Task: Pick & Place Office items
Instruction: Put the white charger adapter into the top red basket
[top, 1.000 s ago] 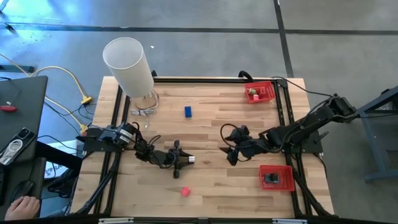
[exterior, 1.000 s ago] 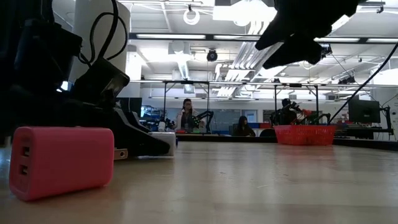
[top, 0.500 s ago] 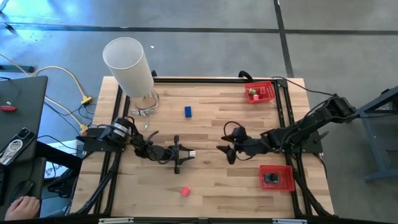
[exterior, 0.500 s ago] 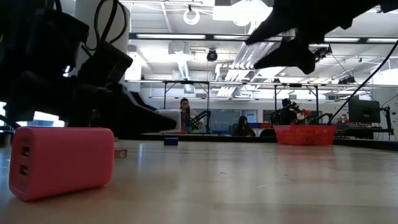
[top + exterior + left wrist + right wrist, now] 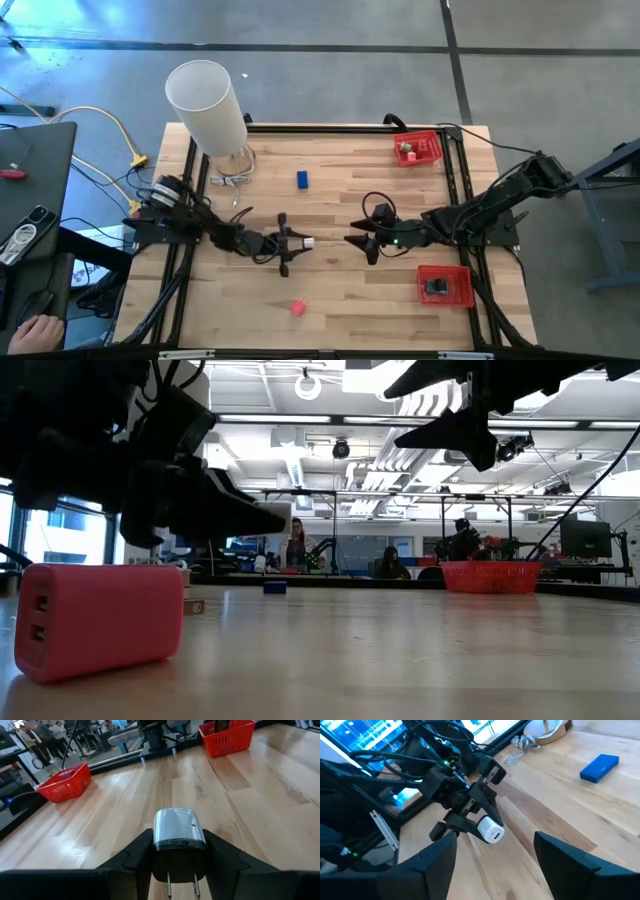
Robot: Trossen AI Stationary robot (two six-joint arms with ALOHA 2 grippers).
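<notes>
Wooden table carries everything you need, so take the blue block as your landmark; it lies flat on the boards, nearer the far edge than either gripper. Your left gripper hangs nearer you than that block and just to its left, its jaws pinching a white charger; the plug's two prongs point back toward the wrist, and the white body juts out past the fingertips. Your right gripper sits nearer you than the block and off to its right, facing the left one, jaws spread and holding nothing; the two grippers are near each other but apart. A pink charger rests on the boards well nearer you than the block, close to the near edge. Two red trays lie to the block's right: the far tray and the near tray.
</notes>
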